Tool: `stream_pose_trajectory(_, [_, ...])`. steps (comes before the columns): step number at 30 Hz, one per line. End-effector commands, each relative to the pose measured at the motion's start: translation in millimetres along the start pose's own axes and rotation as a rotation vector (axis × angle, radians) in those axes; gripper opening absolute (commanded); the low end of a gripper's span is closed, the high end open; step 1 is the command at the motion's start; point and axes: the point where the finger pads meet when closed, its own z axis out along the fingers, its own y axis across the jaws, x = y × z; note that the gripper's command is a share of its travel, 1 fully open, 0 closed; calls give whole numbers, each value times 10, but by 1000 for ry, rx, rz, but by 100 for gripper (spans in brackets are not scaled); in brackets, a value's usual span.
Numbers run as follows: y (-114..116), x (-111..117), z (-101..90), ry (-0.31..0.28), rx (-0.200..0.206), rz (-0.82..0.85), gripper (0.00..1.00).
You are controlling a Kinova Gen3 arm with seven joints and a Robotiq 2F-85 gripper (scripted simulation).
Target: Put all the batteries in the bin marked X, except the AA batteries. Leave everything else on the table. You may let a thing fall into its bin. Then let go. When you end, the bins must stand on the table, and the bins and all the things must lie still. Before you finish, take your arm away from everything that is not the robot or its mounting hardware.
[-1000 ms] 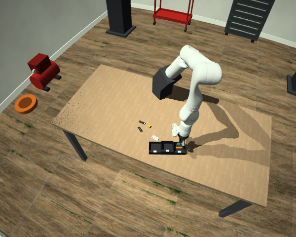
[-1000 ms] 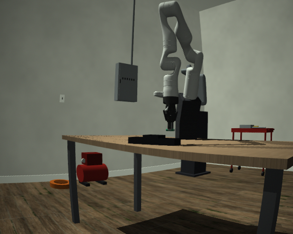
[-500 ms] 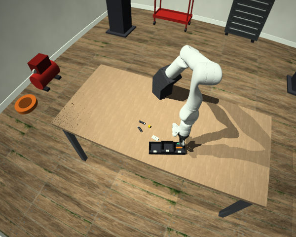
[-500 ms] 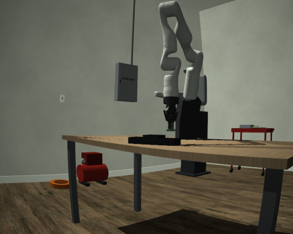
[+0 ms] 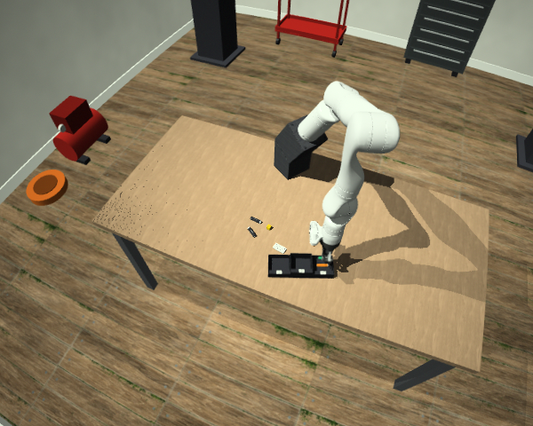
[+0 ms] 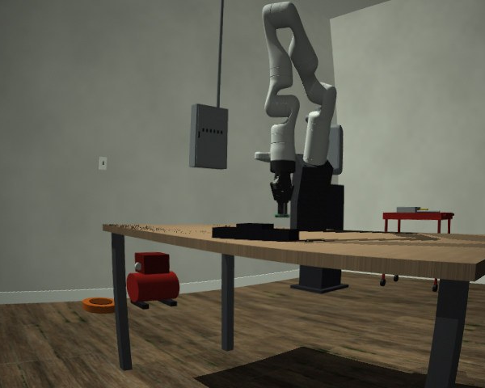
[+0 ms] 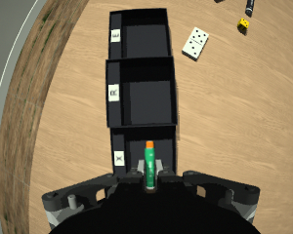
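A wooden desk (image 5: pixel 202 174) is set on a plank floor (image 5: pixel 97 358); a red cart (image 5: pixel 311 28) and a dark cabinet (image 5: pixel 446 32) are seen by the far wall. Three black bins (image 5: pixel 301 265) are lined up in a row near the desk's front edge. An orange battery (image 5: pixel 322 264) is seen in the end bin. Above that bin, a green battery (image 7: pixel 148 159) is clamped in the jaws of the gripper (image 7: pixel 149 178).
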Motion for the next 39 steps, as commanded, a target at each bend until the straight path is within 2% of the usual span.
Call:
stream_pose_trajectory(1, [2, 18, -5, 1, 1, -1, 5])
stream_pose_trajectory(25, [-24, 25, 408, 2, 8, 4, 5])
stream_pose_trajectory(39, [-10, -6, 409, 2, 2, 5, 5])
